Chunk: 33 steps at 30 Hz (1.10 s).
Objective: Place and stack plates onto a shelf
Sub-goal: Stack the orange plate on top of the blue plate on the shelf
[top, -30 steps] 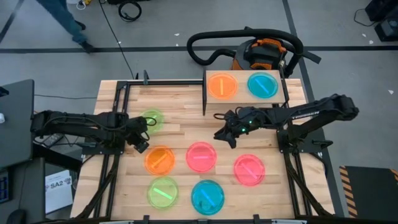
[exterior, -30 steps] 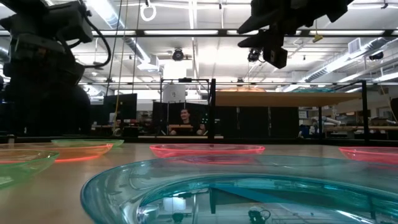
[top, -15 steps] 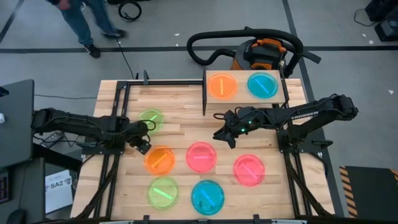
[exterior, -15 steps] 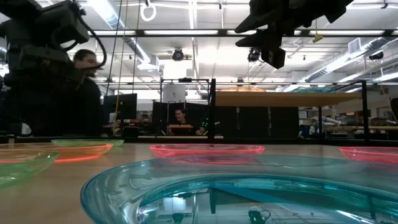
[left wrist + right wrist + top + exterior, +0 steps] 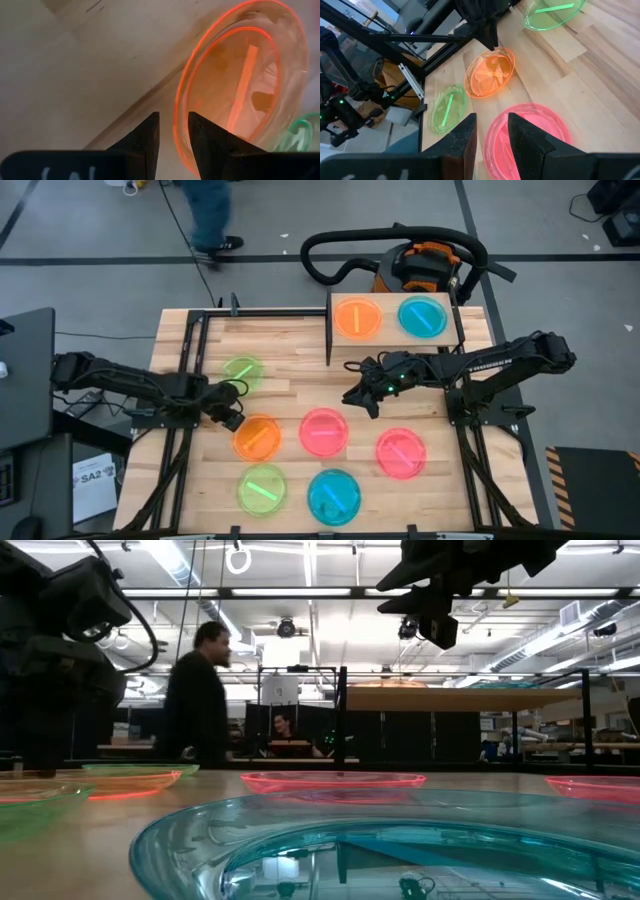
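High view: shelf point(image 5: 392, 338) carries one orange and one teal plate, side by side; six plates lie on the table awaiting stacking. Left gripper point(image 5: 231, 418) sits at the orange plate point(image 5: 257, 437) rim, apparently to lift it.

Left wrist view: jaws narrow, straddling that rim, empty.

Right wrist view: right gripper point(image 5: 490, 131) hovers over a pink plate point(image 5: 527, 134), jaws narrowly parted, empty.
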{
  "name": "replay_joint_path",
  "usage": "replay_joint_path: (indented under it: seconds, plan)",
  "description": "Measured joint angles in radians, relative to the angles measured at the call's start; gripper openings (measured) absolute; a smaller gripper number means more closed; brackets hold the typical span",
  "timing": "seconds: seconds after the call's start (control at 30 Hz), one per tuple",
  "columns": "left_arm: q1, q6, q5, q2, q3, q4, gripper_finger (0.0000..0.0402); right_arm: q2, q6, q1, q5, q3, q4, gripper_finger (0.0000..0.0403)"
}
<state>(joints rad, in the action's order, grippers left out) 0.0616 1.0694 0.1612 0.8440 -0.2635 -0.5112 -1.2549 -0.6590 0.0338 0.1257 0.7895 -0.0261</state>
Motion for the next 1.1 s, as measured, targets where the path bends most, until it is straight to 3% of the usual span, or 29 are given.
replay_joint_path:
  seconds: [0.43,0.93,1.1]
  plan:
    - [0.0,0.041,0.027,0.0,0.046,0.096,0.0107,0.0,0.0,0.0,0.0,0.0,0.0,0.0117]
    - [0.0,0.041,0.028,0.0,0.047,0.096,0.0019,0.0,0.0,0.0,-0.001,0.0,-0.003,0.0117]
    - [0.0,0.04,0.027,0.0,0.047,0.096,0.0006,0.0,0.0,0.0,-0.001,0.0,-0.003,0.0117]
